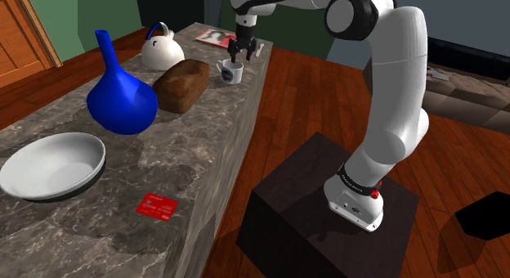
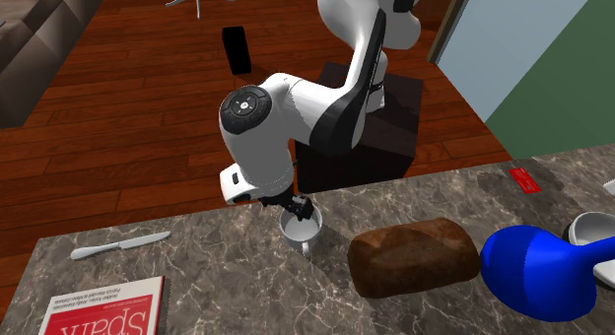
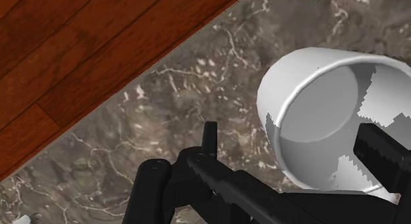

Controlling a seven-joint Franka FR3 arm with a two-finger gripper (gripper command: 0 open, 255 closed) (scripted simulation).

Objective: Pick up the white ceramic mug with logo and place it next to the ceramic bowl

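A white mug [image 1: 231,72] stands upright on the marble counter [image 1: 188,154], close to the edge that faces the stand. My black gripper [image 1: 243,54] hangs open right over it, pointing down. In the wrist view the mug [image 3: 316,117] lies between the spread fingers of the gripper [image 3: 296,147]: one fingertip [image 3: 209,136] stands outside its wall, the other is over its opening. Neither visibly presses on it. In the second exterior view the gripper [image 2: 299,207] sits at the rim of the mug [image 2: 302,227]. The white bowl [image 1: 53,166] rests at the counter's near end.
Between mug and bowl stand a brown bread loaf [image 1: 181,85] and a blue vase [image 1: 121,96]. A white kettle [image 1: 162,47] and a magazine [image 1: 214,38] lie beyond the mug. A red card [image 1: 157,206] is beside the bowl; a knife [image 2: 118,246] lies past the mug.
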